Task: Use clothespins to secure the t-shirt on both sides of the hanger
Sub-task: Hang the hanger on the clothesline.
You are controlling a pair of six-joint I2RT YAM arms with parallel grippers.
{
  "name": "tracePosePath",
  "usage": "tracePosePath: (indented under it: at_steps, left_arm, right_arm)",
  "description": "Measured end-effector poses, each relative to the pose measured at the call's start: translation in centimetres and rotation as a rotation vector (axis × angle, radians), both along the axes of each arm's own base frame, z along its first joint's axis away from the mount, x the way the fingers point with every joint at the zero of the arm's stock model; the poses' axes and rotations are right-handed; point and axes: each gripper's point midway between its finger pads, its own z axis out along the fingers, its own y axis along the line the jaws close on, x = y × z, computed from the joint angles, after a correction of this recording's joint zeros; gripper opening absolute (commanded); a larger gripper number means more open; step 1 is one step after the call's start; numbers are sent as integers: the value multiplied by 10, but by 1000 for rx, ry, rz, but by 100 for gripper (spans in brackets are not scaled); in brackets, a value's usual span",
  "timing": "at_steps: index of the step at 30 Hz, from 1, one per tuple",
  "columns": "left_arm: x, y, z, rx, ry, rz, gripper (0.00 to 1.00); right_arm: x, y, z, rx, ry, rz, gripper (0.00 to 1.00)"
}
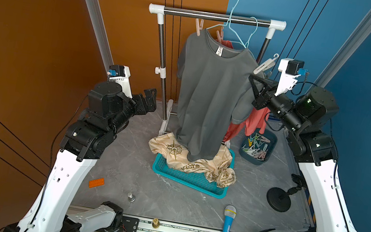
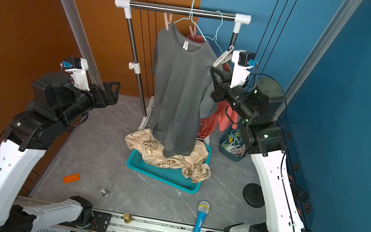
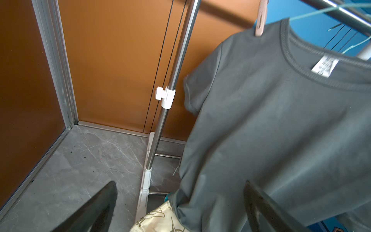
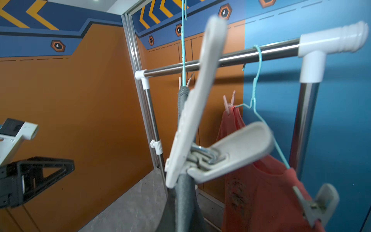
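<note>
Right gripper (image 1: 252, 79) was clamped shut at the grey shirt's (image 1: 206, 94) shoulder, with the white pin (image 1: 264, 66) clipped just above its tips. Couldn't tell if it pinched cloth, since its fingers were partly hidden by the cloth in the wrist shot. Left gripper (image 1: 153, 100) hung wide open and empty, well off the shirt. Two teal hangers, the shirt's hanger (image 4: 182, 50) and one carrying a red shirt (image 1: 255, 121). Each had one pink pin (image 1: 198, 27). The spare pins heaped in the bin (image 1: 252, 160) were too jumbled to count.
</note>
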Motion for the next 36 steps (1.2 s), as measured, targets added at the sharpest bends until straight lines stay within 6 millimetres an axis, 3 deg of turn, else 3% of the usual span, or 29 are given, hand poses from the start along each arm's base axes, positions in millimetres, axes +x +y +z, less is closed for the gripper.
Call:
tracePosePath:
  at_steps: [3,6,15,17,19,22,27,32,36]
  left_arm:
    - [-1,-2,-16,1,33,-12,98]
    - [0,-7,-25,-5,56,-33,98]
    - [5,-24,-36,-23,85,-85,98]
    - [8,-33,-43,-21,101,-106,98]
    - [11,-45,-51,-12,122,-135,98]
    - [17,-62,-61,-2,145,-172,98]
    - [23,-74,-75,11,166,-189,98]
    - [36,-95,-100,43,217,-210,98]
    - [57,-128,-138,89,293,-252,98]
  right_arm:
    - [17,0,-3,0,1,-37,0]
    - [35,6,-21,-14,40,-44,0]
    - [68,23,-111,-65,193,-25,2]
    - [71,24,-119,-69,200,-26,17]
    - [71,23,-122,-73,197,-33,47]
    - [67,18,-131,-95,210,-57,65]
    - [44,-2,-147,-128,241,-114,70]
    - [-9,-33,-149,-132,211,-181,70]
    - [-50,-63,-140,-108,148,-254,66]
